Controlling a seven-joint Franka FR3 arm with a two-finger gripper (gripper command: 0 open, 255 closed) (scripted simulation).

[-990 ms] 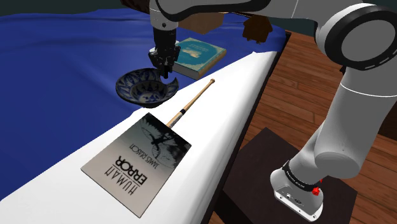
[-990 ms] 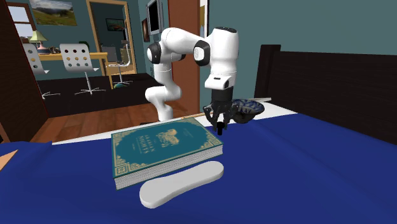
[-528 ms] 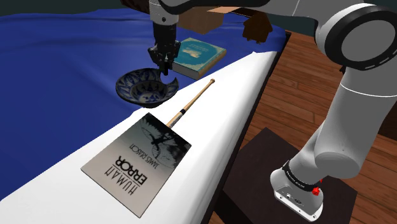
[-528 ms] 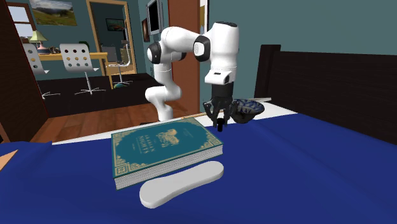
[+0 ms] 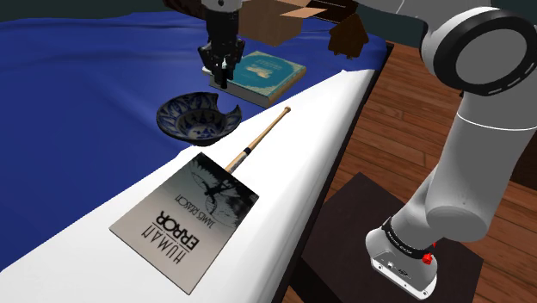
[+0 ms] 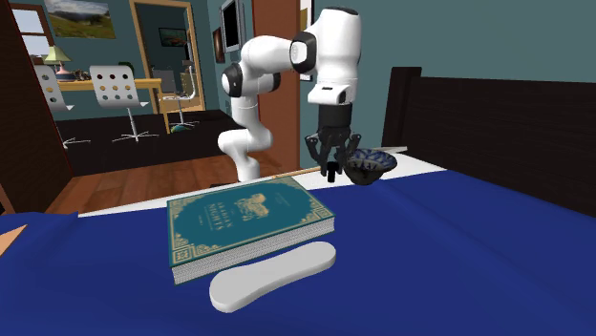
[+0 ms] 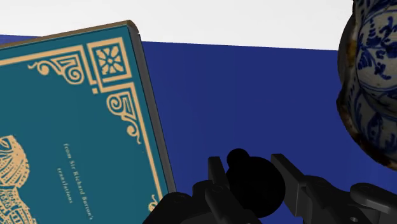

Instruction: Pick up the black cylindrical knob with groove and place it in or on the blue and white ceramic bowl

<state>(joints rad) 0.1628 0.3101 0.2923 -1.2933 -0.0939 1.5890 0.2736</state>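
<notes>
Carrying the black knob (image 7: 254, 184) well means centring it over the blue and white bowl (image 5: 194, 116) and lowering it before release, so it cannot bounce out. The gripper (image 5: 222, 76) clasps the knob between its fingers, raised just beyond the bowl's far rim. Counted across the shoulder view: one grey book (image 5: 185, 215) nearer than the bowl, one bowl, one knob, one wooden stick (image 5: 258, 139) beside the bowl, one teal book (image 5: 267, 73) beyond it.

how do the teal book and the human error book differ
The teal book is thick with gold ornament; the Human Error book is thin with a grey photo cover. The teal book lies on the blue cover, the Human Error book on the white sheet. Both lie flat, closed.
</notes>
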